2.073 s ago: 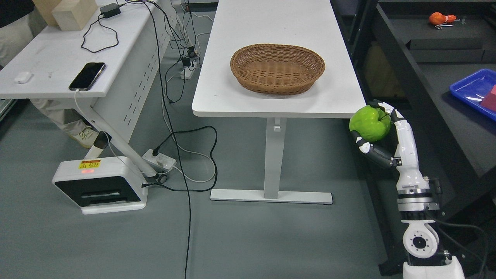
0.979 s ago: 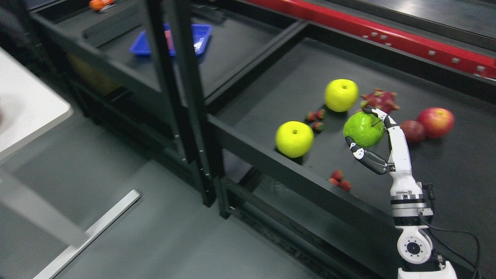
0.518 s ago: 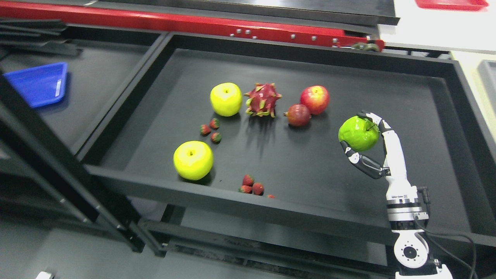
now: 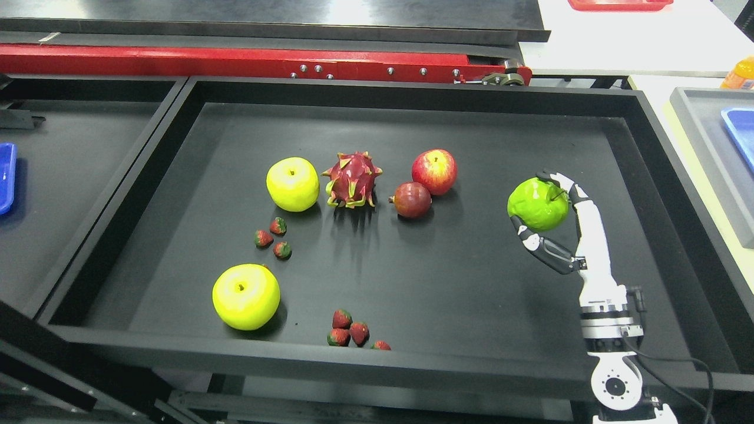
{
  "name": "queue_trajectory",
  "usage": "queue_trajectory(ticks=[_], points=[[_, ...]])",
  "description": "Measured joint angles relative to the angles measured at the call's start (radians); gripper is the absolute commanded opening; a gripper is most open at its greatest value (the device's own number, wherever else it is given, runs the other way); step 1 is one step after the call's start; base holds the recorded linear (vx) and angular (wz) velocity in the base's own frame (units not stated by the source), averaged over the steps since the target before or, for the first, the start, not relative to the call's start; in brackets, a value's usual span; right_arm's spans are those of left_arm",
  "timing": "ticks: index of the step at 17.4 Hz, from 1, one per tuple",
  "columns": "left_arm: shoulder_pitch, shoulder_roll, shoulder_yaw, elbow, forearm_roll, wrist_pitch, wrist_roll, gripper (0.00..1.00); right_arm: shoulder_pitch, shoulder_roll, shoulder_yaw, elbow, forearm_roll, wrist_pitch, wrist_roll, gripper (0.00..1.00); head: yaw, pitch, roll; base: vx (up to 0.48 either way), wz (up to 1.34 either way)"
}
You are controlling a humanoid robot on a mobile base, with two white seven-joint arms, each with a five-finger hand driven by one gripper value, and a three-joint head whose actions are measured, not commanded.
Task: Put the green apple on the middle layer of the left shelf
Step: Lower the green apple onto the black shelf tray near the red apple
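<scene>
Head view
Right hand: I see my right hand (image 4: 551, 227) raised over the right part of the black shelf tray (image 4: 406, 91), its fingers (image 4: 562, 179) curled around the green apple (image 4: 537, 204).
Green apple: gripped in that hand, held above the tray floor, well right of the other fruit.
Tray contents: two yellow apples (image 4: 293, 184) (image 4: 246, 296), a dragon fruit (image 4: 352, 179), a red apple (image 4: 434, 171), a dark red fruit (image 4: 412, 200), scattered strawberries (image 4: 350, 333).
Left arm: I cannot see it.
</scene>
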Motion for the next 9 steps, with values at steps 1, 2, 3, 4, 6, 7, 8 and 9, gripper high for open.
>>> queue_trajectory(ticks=[1,2,3,4,6,7,8,9], points=[[0.0,0.0,0.0,0.0,0.0,0.0,0.0,1.0,0.0,0.002,0.0,0.0,0.0,0.0,-0.001,0.0,0.0,0.0,0.0,0.163,0.0],[0.0,0.0,0.0,0.0,0.0,0.0,0.0,1.0,0.0,0.005,0.001,0.0,0.0,-0.002,0.007,0.0,0.0,0.0,0.0,0.132,0.01],[0.0,0.0,0.0,0.0,0.0,0.0,0.0,1.0,0.0,0.006,0.003,0.001,0.0,-0.002,0.019,0.0,0.0,0.0,0.0,0.132,0.01],[0.0,0.0,0.0,0.0,0.0,0.001,0.0,1.0,0.0,0.008,0.007,0.002,0.0,0.011,0.037,0.0,0.0,0.0,0.0,0.132,0.0],[0.0,0.0,0.0,0.0,0.0,0.001,0.0,1.0,0.0,0.011,0.022,0.006,0.002,0.053,0.08,0.0,0.0,0.0,0.0,0.115,0.0],[0.0,0.0,0.0,0.0,0.0,0.002,0.0,1.0,0.0,0.012,0.031,0.008,0.003,0.065,0.099,0.0,0.0,0.0,0.0,0.098,0.0],[0.0,0.0,0.0,0.0,0.0,0.002,0.0,1.0,0.0,0.013,0.038,0.01,0.003,0.075,0.117,0.0,0.0,0.0,0.0,0.076,0.0],[0.0,0.0,0.0,0.0,0.0,0.002,0.0,1.0,0.0,0.014,0.048,0.011,0.003,0.082,0.136,0.0,0.0,0.0,0.0,0.076,0.0]])
